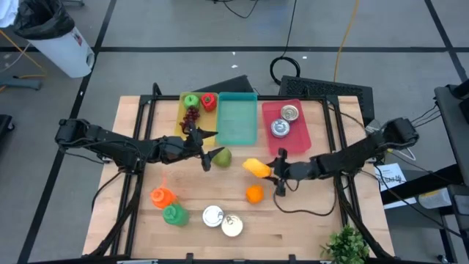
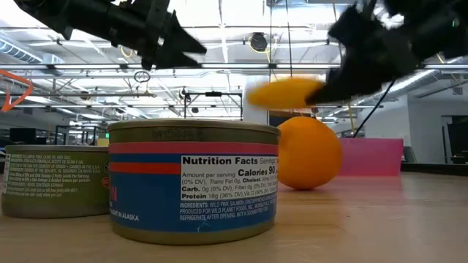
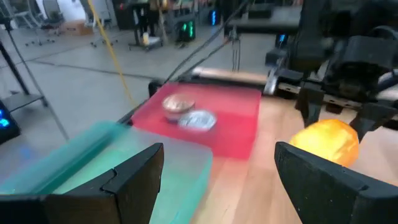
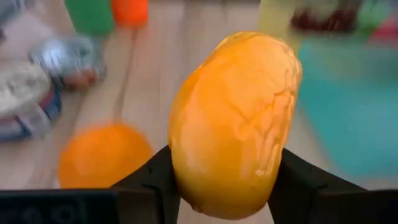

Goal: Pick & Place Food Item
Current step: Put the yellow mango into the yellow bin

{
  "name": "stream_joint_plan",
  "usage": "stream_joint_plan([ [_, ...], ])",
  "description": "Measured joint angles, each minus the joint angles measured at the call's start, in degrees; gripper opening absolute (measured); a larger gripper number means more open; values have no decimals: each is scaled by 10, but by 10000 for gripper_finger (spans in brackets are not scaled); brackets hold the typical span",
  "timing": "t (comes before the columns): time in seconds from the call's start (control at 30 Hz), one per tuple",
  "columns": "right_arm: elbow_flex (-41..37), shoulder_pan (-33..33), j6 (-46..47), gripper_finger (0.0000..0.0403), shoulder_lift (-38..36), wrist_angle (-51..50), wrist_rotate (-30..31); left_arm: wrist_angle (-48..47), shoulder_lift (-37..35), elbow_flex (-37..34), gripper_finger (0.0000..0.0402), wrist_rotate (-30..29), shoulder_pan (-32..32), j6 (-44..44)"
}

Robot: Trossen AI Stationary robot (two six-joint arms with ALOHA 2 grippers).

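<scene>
**Right wrist view: mango in the grip, trays waiting**

Right wrist view is showing the right tool (image 4: 227,180) pinching the mango (image 4: 231,121), a finger pressing each flank; in the high view that mango (image 1: 256,168) is hanging off the table (image 1: 315,220), just beside the orange (image 1: 253,193), with the teal tray (image 1: 237,121) and red tray (image 1: 287,136) beyond it; the red tray is already carrying two cans (image 1: 285,120), and the yellow tray (image 1: 185,125) is holding fruit; so the pick is looking done and the placing is remaining. Left tool (image 1: 207,153) is hovering spread and empty by the pear (image 1: 223,156); two cans (image 1: 222,220), an orange bottle (image 1: 161,196) and a green bottle (image 1: 174,214) are sitting unsorted on the table, so plenty seems left.
</scene>
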Motion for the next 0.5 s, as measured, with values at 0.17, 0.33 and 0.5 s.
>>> stream_joint_plan([
  [0.17,0,-8,-78,184,-78,40,40,84,0,0,310,100,8,1],
  [0.33,0,-12,-93,191,-101,66,20,132,25,13,310,196,8,0],
  [0.5,0,-12,-101,171,-84,89,-22,112,105,75,310,211,6,0],
])
